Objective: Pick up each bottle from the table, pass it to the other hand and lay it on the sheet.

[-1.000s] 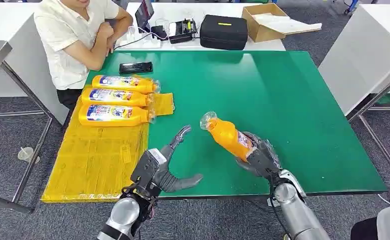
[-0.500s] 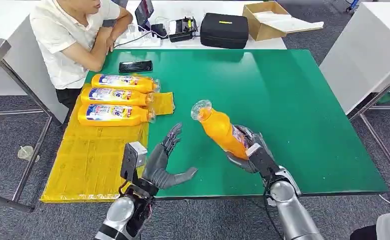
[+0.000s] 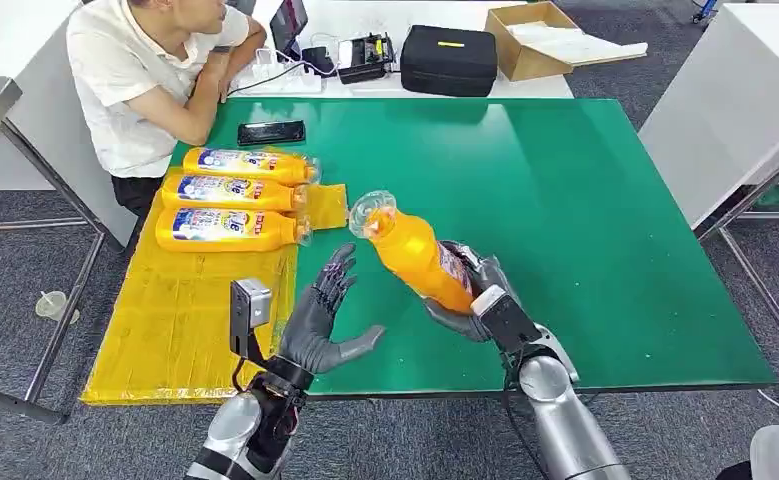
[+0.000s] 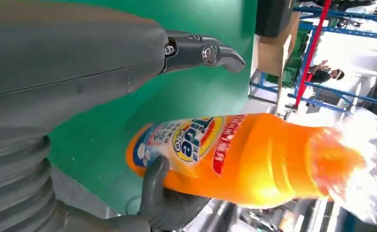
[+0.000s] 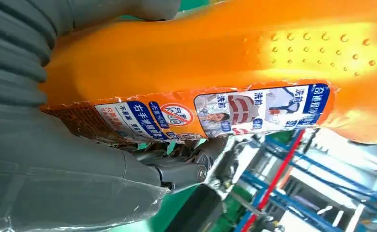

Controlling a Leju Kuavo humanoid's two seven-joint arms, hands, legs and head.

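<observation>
- The held bottle (image 3: 420, 262) has its base buried in the right robot hand (image 3: 465, 300) — in the right wrist view the bottle (image 5: 215, 58) runs off the picture's edge, cap unseen.
- In the left wrist view the bottle's clear cap (image 4: 365, 164) is blown out by glare and blurred.
- The left robot hand (image 4: 55, 96) is cut by that picture's edge — just one fingertip is plain.
- Label print on the three bottles (image 3: 230, 195) on the yellow sheet (image 3: 185, 320) is too small to read.
- The sheet lies in plain view beneath them.

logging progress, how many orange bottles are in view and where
4: three bottles lie side by side on the yellow sheet; one bottle is held by the right hand above the table.
</observation>
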